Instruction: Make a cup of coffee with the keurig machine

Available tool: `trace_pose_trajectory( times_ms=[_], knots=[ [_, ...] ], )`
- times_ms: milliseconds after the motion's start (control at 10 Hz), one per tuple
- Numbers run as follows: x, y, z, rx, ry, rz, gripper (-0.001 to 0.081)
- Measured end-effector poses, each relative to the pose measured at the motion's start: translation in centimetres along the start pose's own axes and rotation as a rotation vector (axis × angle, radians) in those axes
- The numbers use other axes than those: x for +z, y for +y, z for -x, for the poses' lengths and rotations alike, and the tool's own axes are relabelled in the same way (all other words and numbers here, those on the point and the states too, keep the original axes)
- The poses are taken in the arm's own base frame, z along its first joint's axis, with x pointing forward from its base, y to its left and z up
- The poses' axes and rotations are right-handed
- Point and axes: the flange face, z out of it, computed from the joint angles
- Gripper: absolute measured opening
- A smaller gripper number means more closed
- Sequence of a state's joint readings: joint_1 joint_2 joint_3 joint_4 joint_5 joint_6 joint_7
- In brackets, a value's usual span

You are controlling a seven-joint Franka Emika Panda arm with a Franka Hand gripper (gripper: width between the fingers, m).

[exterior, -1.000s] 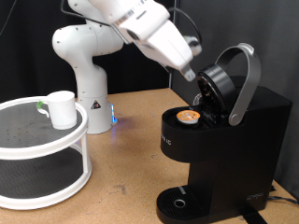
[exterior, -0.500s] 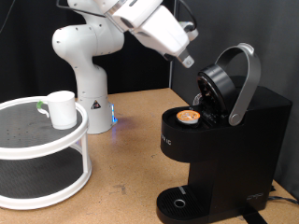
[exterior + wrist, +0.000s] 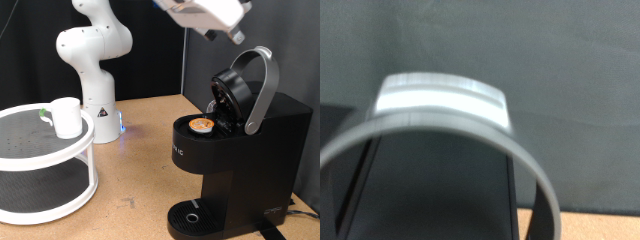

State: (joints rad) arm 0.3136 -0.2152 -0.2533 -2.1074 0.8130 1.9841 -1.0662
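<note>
The keurig machine [image 3: 235, 150] stands at four o'clock on the wooden surface [image 3: 140, 170], lid raised, a tan-topped pod [image 3: 203, 124] seated in its brew chamber. The tool [image 3: 236, 37] hangs at one o'clock above the lid's grey handle [image 3: 440, 130]; how wide it stands I cannot tell. The cup [image 3: 66, 117] sits at nine o'clock on a white two-tier rack [image 3: 45, 160].

cup [image 3: 66, 116] on shelf [image 3: 40, 150], keurig machine [image 3: 245, 150] at exterior view's right

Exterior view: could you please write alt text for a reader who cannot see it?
A black keurig machine stands with its lid raised and a pod in the brew chamber. The pincer hangs above the lid. A white cup sits on a round shelf.
</note>
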Motion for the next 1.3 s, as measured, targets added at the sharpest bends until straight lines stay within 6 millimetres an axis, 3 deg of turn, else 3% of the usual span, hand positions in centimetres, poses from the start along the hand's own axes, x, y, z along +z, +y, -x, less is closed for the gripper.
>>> trace_pose_trajectory(
  times_ms=[400, 800, 1300],
  knots=[
    [0.4, -0.6, -0.6, 0.018, 0.010, -0.024, 0.0803],
    [1.3, -3.7, -3.8, 0.027, 0.004, -0.041, 0.0803],
    [5.2, -7.1, -6.2, 0.029, -0.046, -0.033, 0.0803]
  ],
)
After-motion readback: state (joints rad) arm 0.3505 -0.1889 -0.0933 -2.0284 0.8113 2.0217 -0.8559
